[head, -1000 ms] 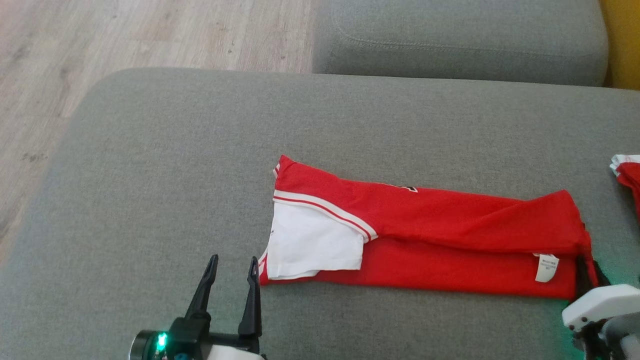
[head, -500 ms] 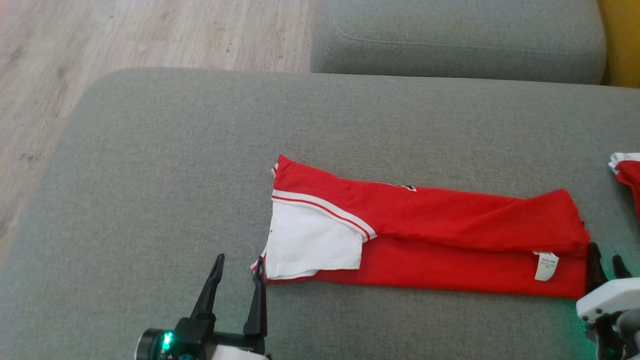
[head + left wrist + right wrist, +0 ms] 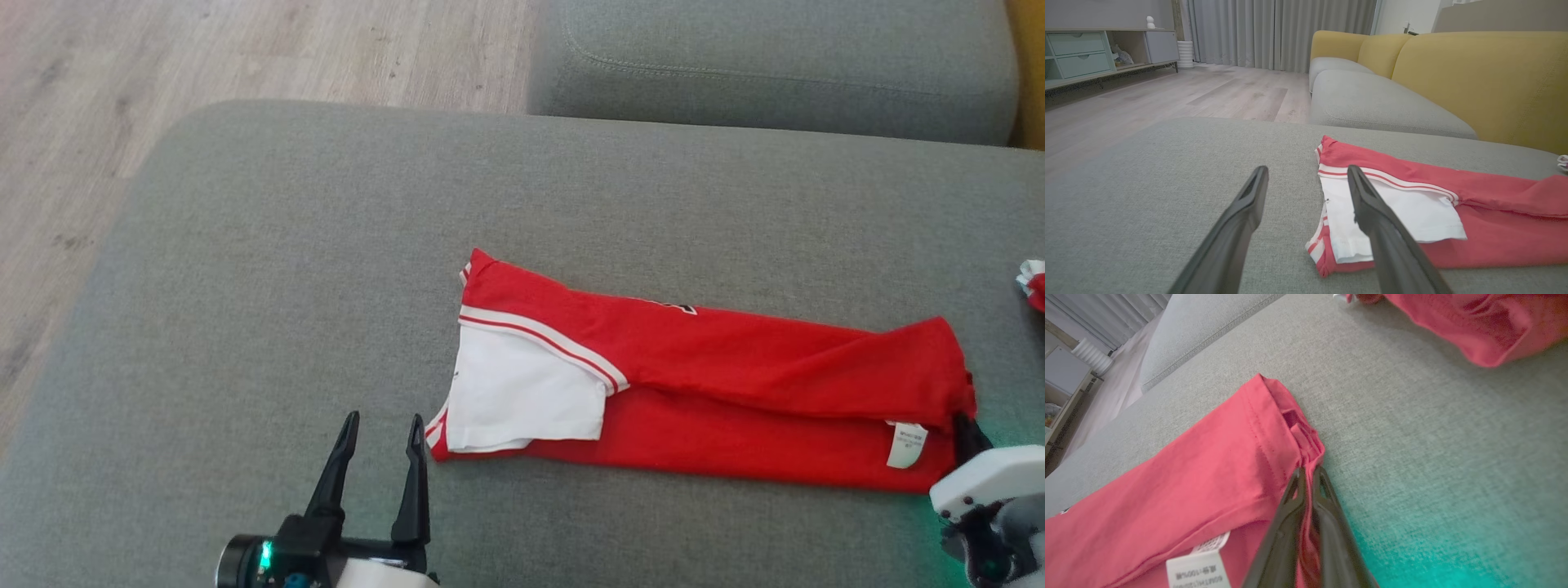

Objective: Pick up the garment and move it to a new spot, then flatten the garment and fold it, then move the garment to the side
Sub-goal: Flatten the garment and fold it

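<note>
Broad grey sofa seat underneath; folded red-and-white jersey lying long and flat across its middle; left gripper spread wide, just beside the white-sleeve corner; right gripper clenched on the hem at the opposite end; white care label near that pinch.

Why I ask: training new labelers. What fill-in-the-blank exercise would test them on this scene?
The right hand is ____ on the garment. The left hand stands ____. The garment lies on a ____ cushion. Its sewn-in label is ____.
Answers: shut; open; grey; white.
</note>
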### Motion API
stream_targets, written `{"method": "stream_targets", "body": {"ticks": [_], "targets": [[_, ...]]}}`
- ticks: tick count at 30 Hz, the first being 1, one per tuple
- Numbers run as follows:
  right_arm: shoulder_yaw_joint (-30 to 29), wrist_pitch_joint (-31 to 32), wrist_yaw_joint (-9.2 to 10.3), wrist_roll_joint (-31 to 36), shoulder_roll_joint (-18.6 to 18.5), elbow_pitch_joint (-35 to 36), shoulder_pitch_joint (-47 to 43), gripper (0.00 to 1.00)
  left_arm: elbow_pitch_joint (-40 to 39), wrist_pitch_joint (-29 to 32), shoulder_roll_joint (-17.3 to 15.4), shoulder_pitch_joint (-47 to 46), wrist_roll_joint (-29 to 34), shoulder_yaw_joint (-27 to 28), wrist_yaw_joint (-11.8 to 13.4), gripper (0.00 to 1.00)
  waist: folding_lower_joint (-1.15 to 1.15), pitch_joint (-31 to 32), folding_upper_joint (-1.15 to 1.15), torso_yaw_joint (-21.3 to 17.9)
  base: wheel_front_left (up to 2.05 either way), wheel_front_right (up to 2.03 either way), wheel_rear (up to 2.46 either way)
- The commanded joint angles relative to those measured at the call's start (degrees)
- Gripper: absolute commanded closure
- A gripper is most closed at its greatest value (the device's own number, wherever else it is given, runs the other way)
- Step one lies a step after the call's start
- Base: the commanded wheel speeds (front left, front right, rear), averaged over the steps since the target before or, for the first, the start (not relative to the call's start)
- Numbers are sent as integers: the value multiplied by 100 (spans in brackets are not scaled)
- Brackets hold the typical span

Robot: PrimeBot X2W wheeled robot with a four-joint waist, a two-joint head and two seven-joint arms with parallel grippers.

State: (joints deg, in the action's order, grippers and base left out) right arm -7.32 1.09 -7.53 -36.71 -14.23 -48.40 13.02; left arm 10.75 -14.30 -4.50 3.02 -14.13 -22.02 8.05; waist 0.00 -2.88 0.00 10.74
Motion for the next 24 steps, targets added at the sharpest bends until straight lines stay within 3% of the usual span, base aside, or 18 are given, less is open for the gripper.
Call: {"method": "stream_targets", "body": {"ticks": [1,7,14,18,24], "targets": [[154,-40,4,-14,-90,186,-42,100,-153,-70,80,-66,44,219,-22,0,0,8,0,-9,0,0,0],[-18,-179,4,-11,-479,607,-191,100,-164,-70,119,-4,69,334,-77,0,0,51,0,-172,0,0,0],[-376,174,4,-74,-968,1576,-124,100,-166,-70,143,-27,126,397,-131,0,0,36,0,-384,0,0,0],[-404,560,4,-398,-723,2792,-153,100,-140,-70,151,-38,138,408,-150,0,0,38,0,-428,0,0,0],[-33,1212,4,-722,73,4603,-397,100,-69,-70,158,-62,130,362,-201,0,0,95,0,-319,0,0,0]]}}
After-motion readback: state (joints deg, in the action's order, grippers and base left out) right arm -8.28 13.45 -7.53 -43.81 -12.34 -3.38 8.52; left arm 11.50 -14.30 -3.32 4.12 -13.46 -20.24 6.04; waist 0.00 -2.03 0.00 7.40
